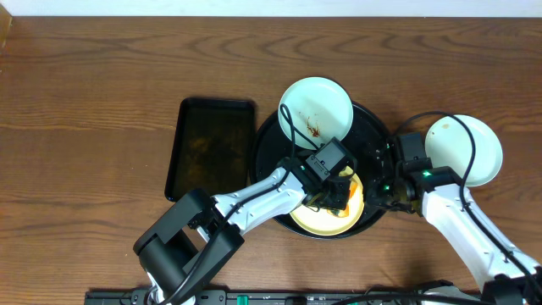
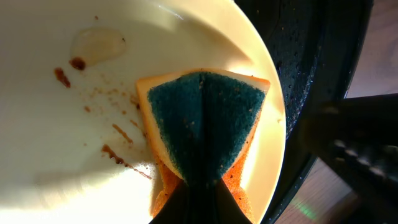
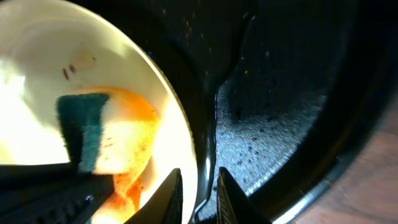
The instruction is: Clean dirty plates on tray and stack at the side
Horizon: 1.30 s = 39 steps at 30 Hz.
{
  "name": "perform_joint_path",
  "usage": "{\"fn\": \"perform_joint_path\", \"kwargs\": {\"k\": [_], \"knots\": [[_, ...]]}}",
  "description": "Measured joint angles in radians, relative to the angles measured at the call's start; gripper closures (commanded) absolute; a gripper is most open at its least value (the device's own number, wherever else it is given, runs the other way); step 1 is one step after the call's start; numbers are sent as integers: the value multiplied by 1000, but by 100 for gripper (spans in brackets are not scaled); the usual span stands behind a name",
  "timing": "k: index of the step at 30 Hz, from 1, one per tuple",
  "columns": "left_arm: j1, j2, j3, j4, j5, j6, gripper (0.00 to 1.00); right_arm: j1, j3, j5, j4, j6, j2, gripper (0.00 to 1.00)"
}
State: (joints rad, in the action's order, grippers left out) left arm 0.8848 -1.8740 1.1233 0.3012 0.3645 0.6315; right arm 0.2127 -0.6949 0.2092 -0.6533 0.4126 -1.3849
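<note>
Step in hand: scrubbing the yellow plate (image 1: 315,222), which lies at the near side of the round tray (image 1: 373,127).
- Left claw (image 2: 198,190) is clenched on a sponge (image 2: 230,112). The green scouring face shows to its camera, and the orange body sits on the plate's right half.
- Right claw (image 3: 199,174) straddles the plate's rim, one finger inside and one outside. It is still closing there, for a steadying hold.

Doing it well, as I judge it:
- The brown streaks (image 2: 115,130) and spots lie left of the sponge in the left wrist view, with a pale wet patch above them. The sponge has to travel that way, pressed flat, in short overlapping strokes.
- The right claw should hold firm so the plate doesn't skid on the glossy tray.
- The two claws are near each other, so strokes should stay off the right one's fingers.

Containers:
- The round tray carries two plates: the yellow one, and a mint plate (image 1: 316,108) at the far rim with a brown smear in its well. The tray floor looks wet and speckled.
- The rectangular tray (image 1: 212,148), just left of the round one, holds no plate. It may have a brownish film, but that is hard to tell.
- A third plate (image 1: 464,151) sits on the bare bench (image 1: 85,85) right of the round tray. No smear is visible, and a cable crosses it.
</note>
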Motion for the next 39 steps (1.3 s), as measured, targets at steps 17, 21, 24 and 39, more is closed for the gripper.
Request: {"fn": "perform_joint_path", "kwargs": {"k": [17, 21, 24, 39], "knots": [[10, 0, 0, -1, 23, 26, 92, 3, 68, 27, 68, 2, -27, 99], [34, 0, 0, -13, 23, 31, 92, 3, 71, 27, 71, 2, -27, 99], [58, 0, 0, -25, 24, 34, 92, 3, 71, 27, 72, 2, -27, 99], [50, 0, 0, -33, -122, 45, 92, 3, 72, 28, 71, 2, -27, 99]]}}
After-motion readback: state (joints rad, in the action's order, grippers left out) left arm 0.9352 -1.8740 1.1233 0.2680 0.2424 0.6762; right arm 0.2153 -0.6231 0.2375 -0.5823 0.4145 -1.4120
